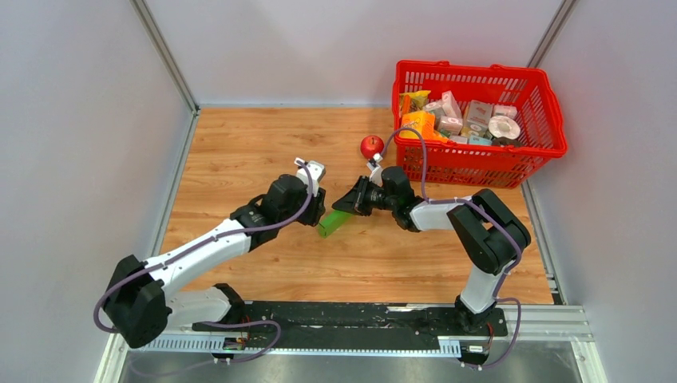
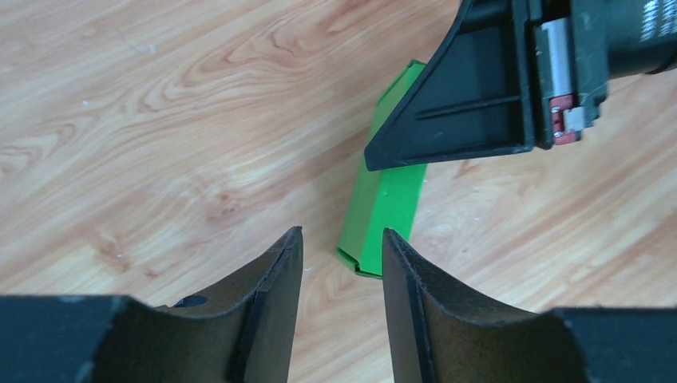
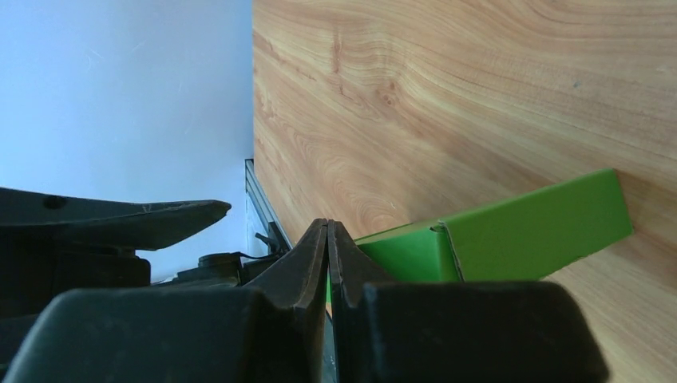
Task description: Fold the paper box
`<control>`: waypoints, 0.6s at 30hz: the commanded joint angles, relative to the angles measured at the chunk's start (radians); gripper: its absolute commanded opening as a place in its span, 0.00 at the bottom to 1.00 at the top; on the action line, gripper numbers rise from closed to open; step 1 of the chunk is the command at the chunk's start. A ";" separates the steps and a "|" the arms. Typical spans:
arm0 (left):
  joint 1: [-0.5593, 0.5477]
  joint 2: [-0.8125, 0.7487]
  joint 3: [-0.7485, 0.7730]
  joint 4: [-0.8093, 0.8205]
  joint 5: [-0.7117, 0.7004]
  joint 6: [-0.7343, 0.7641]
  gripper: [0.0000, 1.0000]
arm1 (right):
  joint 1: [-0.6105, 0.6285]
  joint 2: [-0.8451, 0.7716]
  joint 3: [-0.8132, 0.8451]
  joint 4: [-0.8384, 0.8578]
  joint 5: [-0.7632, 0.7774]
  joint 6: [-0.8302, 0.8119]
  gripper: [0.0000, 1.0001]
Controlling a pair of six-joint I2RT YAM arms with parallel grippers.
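One paper box (image 2: 383, 207): bright green, smooth thin cardboard, long creased tube
Left gripper (image 2: 342, 263): fingers apart
Right gripper (image 3: 328, 239): pinching box end

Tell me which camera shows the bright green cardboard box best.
Left wrist: the bright green cardboard box is nearly all visible, only its far end hidden by the right gripper. Right wrist shows one side behind its fingers; top external shows a sliver.
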State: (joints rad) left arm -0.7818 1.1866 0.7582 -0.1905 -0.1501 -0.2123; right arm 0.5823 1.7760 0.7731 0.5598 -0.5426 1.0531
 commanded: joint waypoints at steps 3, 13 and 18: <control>0.119 -0.013 0.001 0.025 0.325 -0.134 0.50 | -0.012 0.045 -0.040 -0.077 0.076 -0.008 0.09; 0.164 0.067 -0.085 0.132 0.405 -0.174 0.49 | -0.013 0.043 -0.032 -0.075 0.059 -0.011 0.09; 0.164 0.094 -0.138 0.134 0.354 -0.171 0.38 | -0.013 0.037 -0.026 -0.083 0.061 -0.015 0.09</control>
State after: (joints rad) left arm -0.6254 1.2636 0.6559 -0.0849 0.2245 -0.3801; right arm 0.5823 1.7836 0.7712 0.5812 -0.5472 1.0492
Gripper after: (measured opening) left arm 0.420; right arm 0.091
